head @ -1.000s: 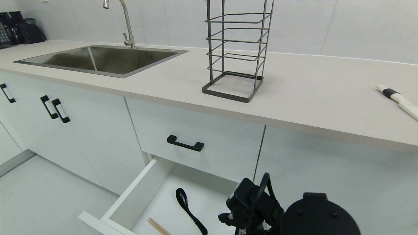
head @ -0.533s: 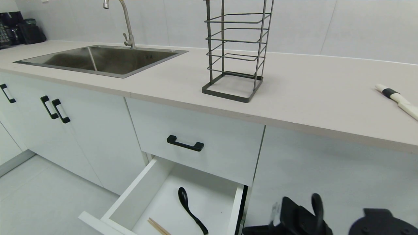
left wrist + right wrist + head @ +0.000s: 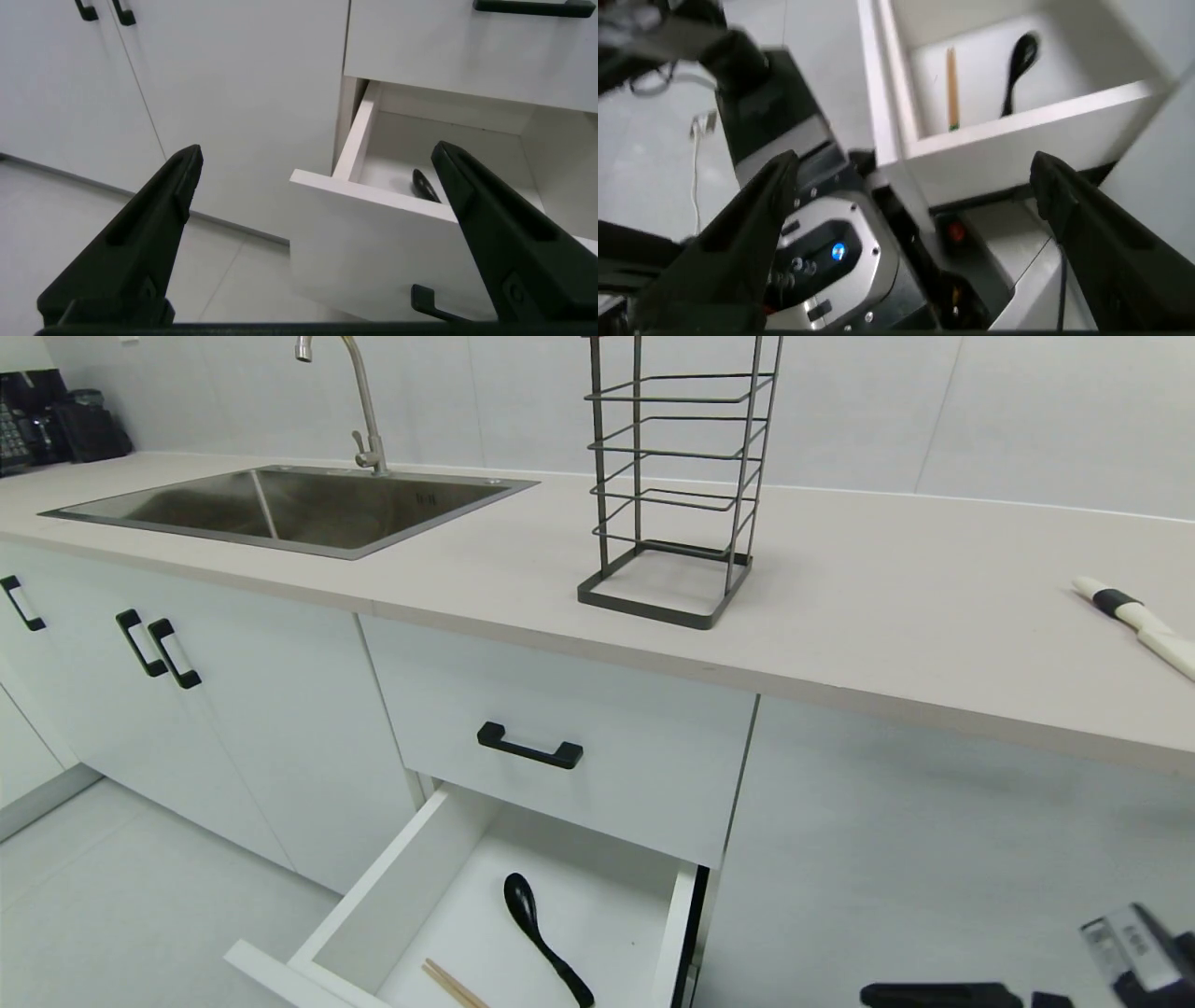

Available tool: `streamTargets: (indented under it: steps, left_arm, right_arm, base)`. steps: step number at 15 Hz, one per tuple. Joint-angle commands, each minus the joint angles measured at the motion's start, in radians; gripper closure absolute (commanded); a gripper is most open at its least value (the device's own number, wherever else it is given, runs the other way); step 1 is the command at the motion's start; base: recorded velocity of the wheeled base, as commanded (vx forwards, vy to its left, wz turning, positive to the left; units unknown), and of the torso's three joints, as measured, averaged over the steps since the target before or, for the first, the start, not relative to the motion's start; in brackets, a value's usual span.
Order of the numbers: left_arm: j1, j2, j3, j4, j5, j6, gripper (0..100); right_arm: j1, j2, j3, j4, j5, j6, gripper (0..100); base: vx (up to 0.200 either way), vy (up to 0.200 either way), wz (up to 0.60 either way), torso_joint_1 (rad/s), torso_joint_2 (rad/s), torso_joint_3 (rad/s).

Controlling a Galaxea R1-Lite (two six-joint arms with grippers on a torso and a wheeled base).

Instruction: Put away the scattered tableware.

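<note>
The left hand is hanging low in front of the cabinets, its fingers standing wide apart and gripping nothing, and it is facing the front corner of the pulled-out drawer. The right hand is hovering higher than that drawer and looking down into it, its fingers likewise spread wide with nothing between them. The drawer, the lower of two, is sitting open beneath the tabletop. The tableware is lying on its white floor. A black spoon is resting with its bowl toward the back and its handle running toward the front. Near it on the robot's left, not touching it, a pair of wooden chopsticks is lying close together. Above, the upper drawer is sitting shut, carrying a black handle. To the left, the cabinet doors are sitting closed. On the tabletop a wire rack is standing upright near the middle. Well apart from it, by the right edge, what looks like a knife is lying, white with a black band. Farther back on the left, a steel sink is sitting sunk into the tabletop, and a tap is rising behind it. Some dark things are standing in the far left corner against the wall.
</note>
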Motion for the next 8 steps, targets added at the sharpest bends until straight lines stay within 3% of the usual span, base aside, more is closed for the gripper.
streamTargets:
  steps: [1, 4, 8]
  left_arm:
    - [0.000, 0.001, 0.000, 0.000, 0.000, 0.000, 0]
    - [0.000, 0.001, 0.000, 0.000, 0.000, 0.000, 0]
    - [0.000, 0.001, 0.000, 0.000, 0.000, 0.000, 0]
  right_arm:
    - [-0.280, -0.338, 0.028, 0.047, 0.150, -0.053, 0]
    - [-0.387, -0.553, 0.026, 0.116, 0.162, -0.122, 0]
    - [-0.462, -0.786, 0.026, 0.246, 0.211, -0.127, 0]
  base:
    - [0.000, 0.000, 0.00, 0.000, 0.00, 0.000]
    - [0.000, 0.000, 0.00, 0.000, 0.00, 0.000]
    - [0.000, 0.000, 0.00, 0.000, 0.00, 0.000]
